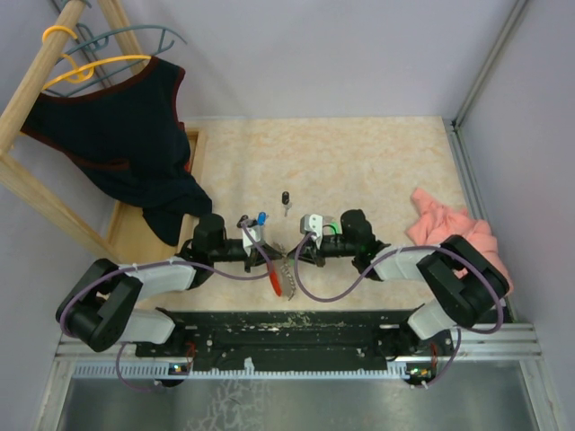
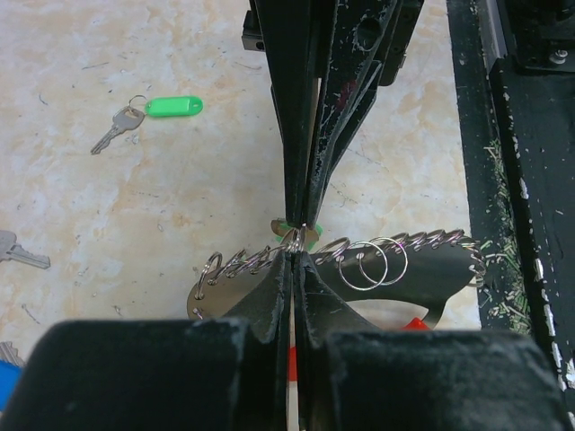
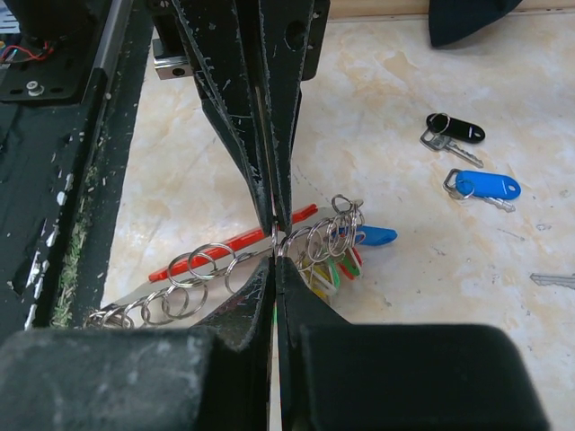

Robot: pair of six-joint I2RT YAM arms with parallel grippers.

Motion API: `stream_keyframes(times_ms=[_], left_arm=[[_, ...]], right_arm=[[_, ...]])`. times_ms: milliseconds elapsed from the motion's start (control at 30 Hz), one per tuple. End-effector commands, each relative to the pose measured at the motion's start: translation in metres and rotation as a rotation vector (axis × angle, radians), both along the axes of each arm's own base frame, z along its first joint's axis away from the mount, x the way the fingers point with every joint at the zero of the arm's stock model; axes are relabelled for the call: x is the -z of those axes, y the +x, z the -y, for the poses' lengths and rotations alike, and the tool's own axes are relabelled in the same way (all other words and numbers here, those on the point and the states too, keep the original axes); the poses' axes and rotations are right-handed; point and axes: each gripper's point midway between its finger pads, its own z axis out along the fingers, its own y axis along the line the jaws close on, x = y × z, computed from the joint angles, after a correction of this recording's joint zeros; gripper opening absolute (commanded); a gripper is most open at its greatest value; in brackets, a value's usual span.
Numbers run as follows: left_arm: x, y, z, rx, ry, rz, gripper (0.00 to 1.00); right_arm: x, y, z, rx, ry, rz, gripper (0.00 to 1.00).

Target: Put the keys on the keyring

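Note:
The keyring (image 1: 274,277) lies between the two arms. Its red band (image 3: 229,246) and grey strip (image 2: 431,269), lined with small split rings, show in the wrist views. A bunch of keys with blue, red, green and yellow heads (image 3: 340,262) hangs on rings at one end. My left gripper (image 2: 296,251) is shut on rings at the strip's edge. My right gripper (image 3: 276,256) meets it tip to tip, shut on a small ring there, with a green head under its tips. Loose keys lie on the table: black (image 3: 454,130), blue (image 3: 485,186), green (image 2: 171,107).
A key on a black tag lies behind the keyring. A dark garment (image 1: 126,135) hangs from a wooden rack with hangers at the back left. A pink cloth (image 1: 449,229) lies on the right. The black base rail (image 1: 287,328) runs along the near edge.

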Motion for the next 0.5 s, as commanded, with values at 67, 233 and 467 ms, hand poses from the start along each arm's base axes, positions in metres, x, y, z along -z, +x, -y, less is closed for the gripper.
stream_keyframes(times_ms=[67, 233, 467], left_arm=[[-0.016, 0.0, 0.007, 0.036, -0.05, 0.045, 0.02], [-0.016, 0.001, 0.007, 0.033, -0.048, 0.044, 0.02], [-0.017, 0.002, 0.007, 0.027, -0.05, 0.041, 0.02]], right_arm=[[-0.032, 0.002, -0.015, -0.04, 0.104, 0.054, 0.0], [-0.047, -0.001, -0.018, -0.054, 0.158, 0.053, 0.0], [-0.051, 0.001, -0.022, -0.057, 0.173, 0.036, 0.0]])
